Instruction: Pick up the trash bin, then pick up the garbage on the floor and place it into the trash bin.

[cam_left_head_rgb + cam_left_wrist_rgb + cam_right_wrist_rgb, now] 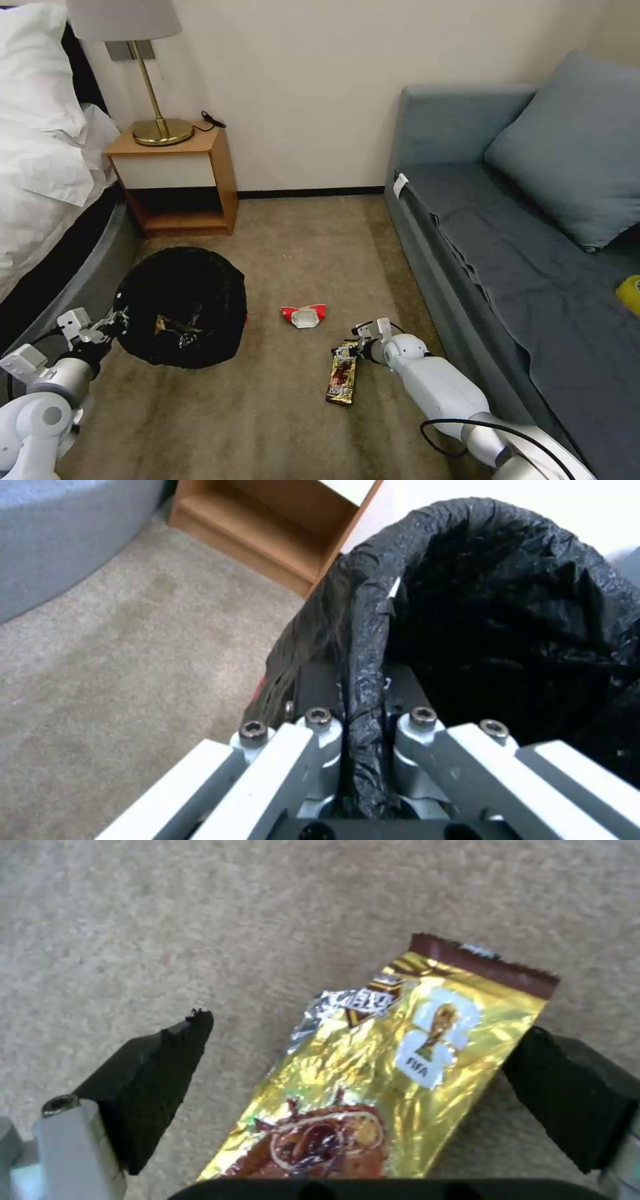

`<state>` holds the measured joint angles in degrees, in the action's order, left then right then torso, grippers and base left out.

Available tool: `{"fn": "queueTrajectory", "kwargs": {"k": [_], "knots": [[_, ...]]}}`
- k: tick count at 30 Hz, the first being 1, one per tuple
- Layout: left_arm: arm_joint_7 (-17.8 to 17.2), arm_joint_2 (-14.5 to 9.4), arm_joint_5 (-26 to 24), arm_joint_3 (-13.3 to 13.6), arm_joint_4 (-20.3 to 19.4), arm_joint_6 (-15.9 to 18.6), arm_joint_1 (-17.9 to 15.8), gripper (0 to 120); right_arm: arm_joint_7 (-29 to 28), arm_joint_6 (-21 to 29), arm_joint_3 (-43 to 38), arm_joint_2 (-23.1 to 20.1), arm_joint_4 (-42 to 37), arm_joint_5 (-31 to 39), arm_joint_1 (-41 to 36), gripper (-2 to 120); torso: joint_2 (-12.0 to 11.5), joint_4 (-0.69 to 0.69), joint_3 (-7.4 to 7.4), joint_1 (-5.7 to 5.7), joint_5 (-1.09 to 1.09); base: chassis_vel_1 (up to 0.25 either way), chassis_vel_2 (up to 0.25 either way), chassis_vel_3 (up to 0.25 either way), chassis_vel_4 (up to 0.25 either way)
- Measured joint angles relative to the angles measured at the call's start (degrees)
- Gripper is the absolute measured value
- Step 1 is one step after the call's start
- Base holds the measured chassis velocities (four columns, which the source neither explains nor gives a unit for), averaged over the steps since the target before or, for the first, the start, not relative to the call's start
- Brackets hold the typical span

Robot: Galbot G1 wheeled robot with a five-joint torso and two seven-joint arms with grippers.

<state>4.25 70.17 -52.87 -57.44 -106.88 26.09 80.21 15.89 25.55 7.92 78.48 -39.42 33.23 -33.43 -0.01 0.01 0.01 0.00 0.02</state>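
Trash bin, lined with its crinkly black bag, hangs tipped from my left gripper, whose fingers are clamped tight on the near rim with the bag's fold pinched between them; in my left wrist view the rim runs straight out from between the closed fingers, and the bin's dark inside opens just beyond them. Some litter lies inside it. My right gripper is down at the carpet with its black pads spread wide, one pad standing clear of the brown-gold snack wrapper and the other right against the wrapper's edge, so the wrapper lies flat between them, not gripped. Farther out from that hand, between it and the bin, rests the white packet with red ends on the carpet
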Motion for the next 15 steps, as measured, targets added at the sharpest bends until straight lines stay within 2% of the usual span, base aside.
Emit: {"fn": "queueTrajectory", "kwargs": {"k": [15], "knots": [[0.42,-0.56,-0.01,0.21,1.11,-0.51,-0.13,4,-0.09,-0.55,-0.12,0.68,0.30,-0.64,-0.93,100,0.01,-0.02,-0.01,0.00,-0.02,0.000,0.000,0.000,0.000]]}}
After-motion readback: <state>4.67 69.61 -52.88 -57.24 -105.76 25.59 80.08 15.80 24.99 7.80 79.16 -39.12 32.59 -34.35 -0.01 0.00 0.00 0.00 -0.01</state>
